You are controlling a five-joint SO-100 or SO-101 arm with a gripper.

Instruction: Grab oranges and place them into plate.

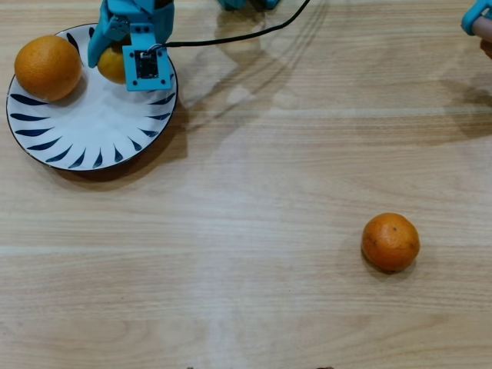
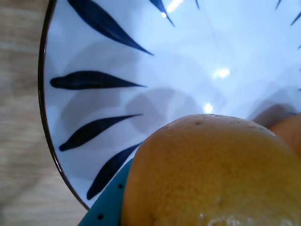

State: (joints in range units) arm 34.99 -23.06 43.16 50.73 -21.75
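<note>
**Oranges, plate and gripper on a wooden table**

Pale wood-grain table [image 1: 269, 192] throughout. Upper left in the overhead view: round white ceramic plate with dark blue petal strokes [image 1: 84, 134]. On its left rim: large deep-orange fruit [image 1: 48, 67]. Over its top edge: blue two-finger gripper [image 1: 115, 58], clamped around a smaller yellow-orange fruit [image 1: 110, 68]; same fruit filling the lower wrist view [image 2: 211, 174], above the plate's glazed surface [image 2: 94, 122]. Well apart, lower right on bare wood: small deep-orange fruit [image 1: 390, 241]. Black cable [image 1: 238, 34] trailing from the arm.
</note>
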